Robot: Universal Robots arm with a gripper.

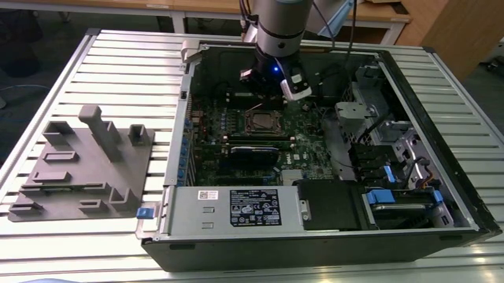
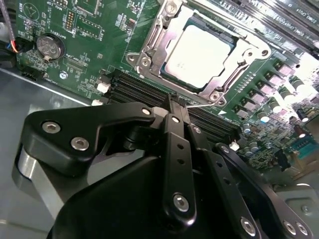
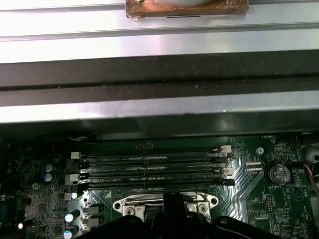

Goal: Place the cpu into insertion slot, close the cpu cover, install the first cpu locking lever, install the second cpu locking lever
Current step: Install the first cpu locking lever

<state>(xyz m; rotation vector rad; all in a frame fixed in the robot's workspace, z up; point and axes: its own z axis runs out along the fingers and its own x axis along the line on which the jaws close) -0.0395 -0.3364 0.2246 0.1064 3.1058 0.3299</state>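
slatted metal table (image 1: 118,65) | wooden desks (image 1: 141,7) behind | wooden cabinet (image 1: 452,29) | dark floor (image 1: 9,141)

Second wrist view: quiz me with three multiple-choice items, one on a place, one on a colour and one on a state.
1. Where does the cpu lie?
A. On the grey fixture
B. In the insertion slot
C. On the slatted table

2. What colour is the motherboard?
A. Red
B. White
C. Green

3. How does the cpu cover stand?
A. Down flat, framing the cpu
B. Swung upright
C. Taken off the board

Answers:
1 B: the silver-grey chip sits inside the socket on the board.
2 C: the board is green around the socket.
3 A: the metal frame lies level round the chip, which shows through its window.
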